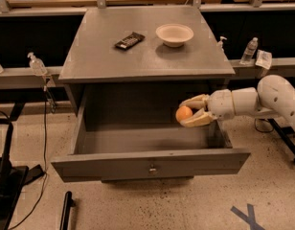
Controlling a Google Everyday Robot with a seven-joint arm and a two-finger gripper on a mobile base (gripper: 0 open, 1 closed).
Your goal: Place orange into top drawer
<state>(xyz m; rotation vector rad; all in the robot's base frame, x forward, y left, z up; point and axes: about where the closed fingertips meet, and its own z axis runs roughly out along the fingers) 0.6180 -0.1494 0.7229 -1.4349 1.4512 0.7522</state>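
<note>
A grey wooden cabinet [138,56] stands on a pale speckled floor [262,186] in a workshop-like room. Grey rails [23,75] run behind it on both sides, and light wooden benches lie farther back. On the cabinet's flat top sit a pale bowl [174,34], towards the back right, and a dark flat packet [129,40], well apart to its left. The print on the packet is too small to read.

The top drawer [114,164] is pulled fully out, with a small round metal knob [151,167] at the middle of its front panel.

A white arm [262,99] reaches in from the right. Its gripper [187,113] hangs over the right end of the drawer, just below the cabinet top. The two beige fingers [198,101] are closed on the orange [183,113], one above and one below, and hold it clear of the drawer bottom.

A clear pump bottle [36,64] stands on the left rail. On the right rail are another small pump bottle [221,42] and a water bottle [250,50]; their labels cannot be made out. A blue cross [248,217] is marked on the floor at the lower right. A black stand [6,176] with cables sits at the left edge.
</note>
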